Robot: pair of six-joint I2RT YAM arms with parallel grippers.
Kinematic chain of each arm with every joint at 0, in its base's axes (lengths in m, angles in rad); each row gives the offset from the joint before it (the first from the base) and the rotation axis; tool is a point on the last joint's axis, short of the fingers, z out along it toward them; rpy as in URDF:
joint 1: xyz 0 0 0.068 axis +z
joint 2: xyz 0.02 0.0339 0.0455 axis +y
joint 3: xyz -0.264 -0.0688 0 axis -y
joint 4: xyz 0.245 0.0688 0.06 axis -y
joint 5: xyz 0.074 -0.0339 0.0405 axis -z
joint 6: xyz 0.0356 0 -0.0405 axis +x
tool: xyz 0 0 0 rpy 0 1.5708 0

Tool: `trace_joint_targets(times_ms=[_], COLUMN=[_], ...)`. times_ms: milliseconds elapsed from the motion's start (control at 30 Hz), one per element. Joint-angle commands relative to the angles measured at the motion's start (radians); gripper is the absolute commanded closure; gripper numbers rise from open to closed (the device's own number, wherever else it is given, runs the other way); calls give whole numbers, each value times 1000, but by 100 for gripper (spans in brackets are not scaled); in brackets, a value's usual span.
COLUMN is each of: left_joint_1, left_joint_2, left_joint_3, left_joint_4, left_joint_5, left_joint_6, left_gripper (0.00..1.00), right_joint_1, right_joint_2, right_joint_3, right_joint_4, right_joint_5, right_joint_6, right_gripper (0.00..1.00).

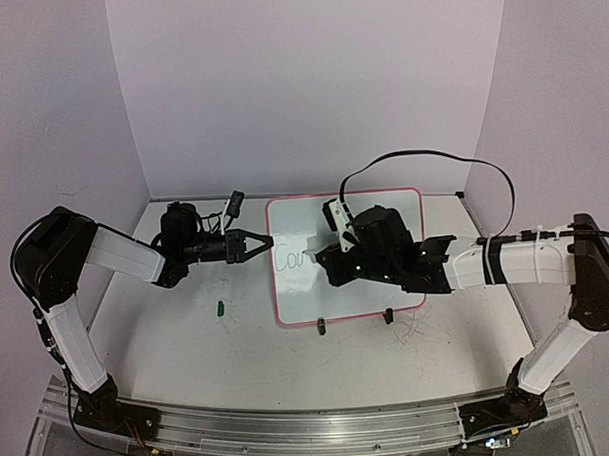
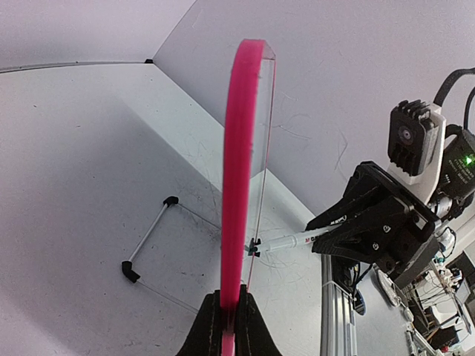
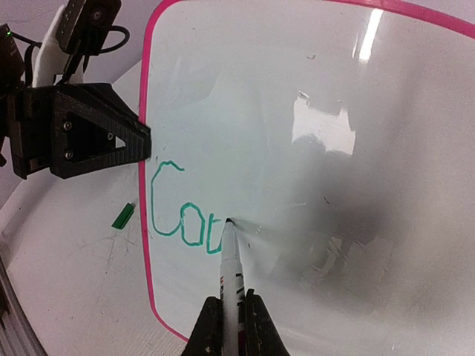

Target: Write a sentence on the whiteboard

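The whiteboard (image 1: 384, 210), white with a pink-red frame, stands tilted on its wire stand at mid table. My left gripper (image 1: 263, 243) is shut on its left frame edge (image 2: 237, 185). My right gripper (image 3: 231, 315) is shut on a white marker (image 3: 231, 259) whose tip touches the board face. The sentence (image 3: 182, 215) is green and reads "Cou" at the board's left side; it also shows in the top view (image 1: 289, 259). The marker (image 2: 293, 242) reaches the board in the left wrist view.
A green marker cap (image 1: 218, 309) lies on the table left of the board, also in the right wrist view (image 3: 123, 215). The wire stand (image 2: 148, 237) and two black clips (image 1: 321, 327) sit at the board's lower edge. White walls enclose the table.
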Motion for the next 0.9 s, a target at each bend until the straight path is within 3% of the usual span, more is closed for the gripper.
trace_joint_targets(times_ms=[0, 867], left_joint_1=[-19, -20], left_joint_2=[-40, -42], left_joint_3=[7, 6], left_joint_4=[18, 19], left_joint_5=[43, 42], left_joint_6=[-7, -7], left_gripper=[100, 100], right_joint_1=[-17, -15], right_joint_2=[0, -83], right_joint_3=[-10, -63], right_joint_4=[-6, -40], right_joint_5=[11, -29], right_joint_6=[-1, 39], right_gripper=[100, 100])
